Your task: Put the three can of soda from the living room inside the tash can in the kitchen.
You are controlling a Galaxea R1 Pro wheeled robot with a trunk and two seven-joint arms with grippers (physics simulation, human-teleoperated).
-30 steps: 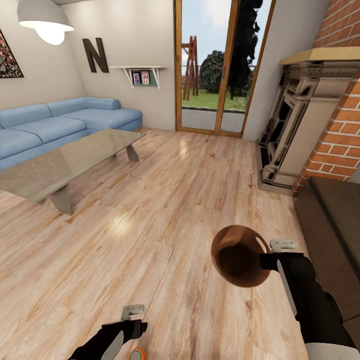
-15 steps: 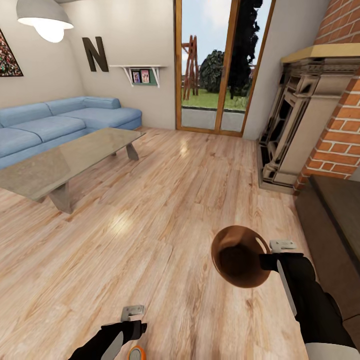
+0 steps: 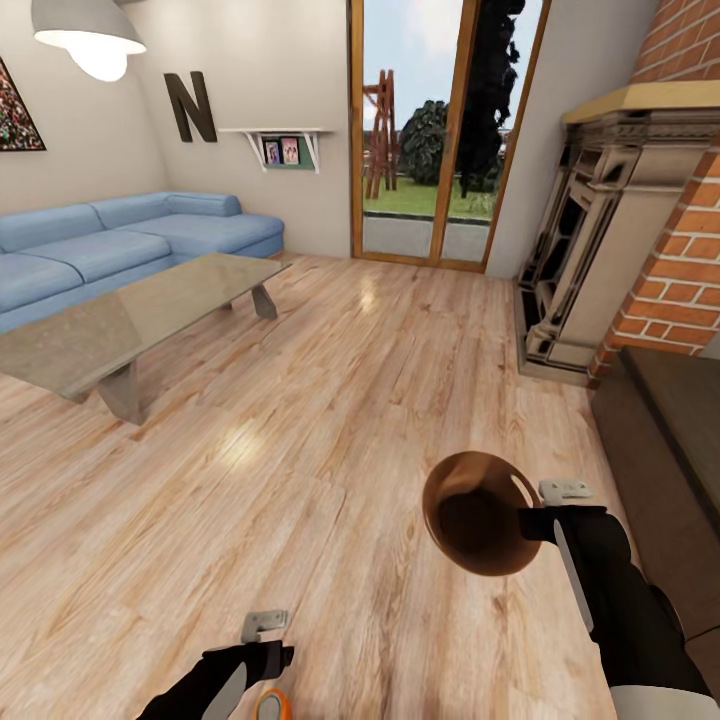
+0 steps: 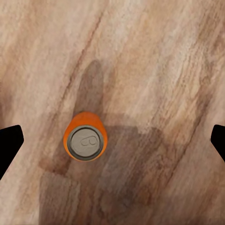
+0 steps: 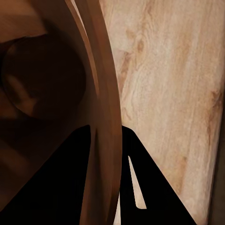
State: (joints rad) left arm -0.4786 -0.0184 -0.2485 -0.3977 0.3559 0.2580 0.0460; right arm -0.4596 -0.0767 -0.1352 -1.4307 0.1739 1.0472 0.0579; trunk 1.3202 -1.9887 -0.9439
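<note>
Where floorboards show, can of soda (image 4: 85, 136) upright.

Orange soda can (image 4: 85, 141) upright on wood floor, frame bottom; brown tash can (image 3: 480, 512) tilted, lower right, opening toward camera.

Floor (image 3: 330, 420): pale wood planks, visible grain, semi-gloss with light reflections. Coffee table (image 3: 120, 325): glossy glass top. Sofa (image 3: 110, 245): matt blue cloth. Fireplace (image 3: 680, 270): rough red brick. Trash can (image 3: 480, 512): smooth glossy brown. Soda can (image 4: 85, 137): orange body, matt silver metal top. Fingers (image 4: 10, 145): matt black.
</note>
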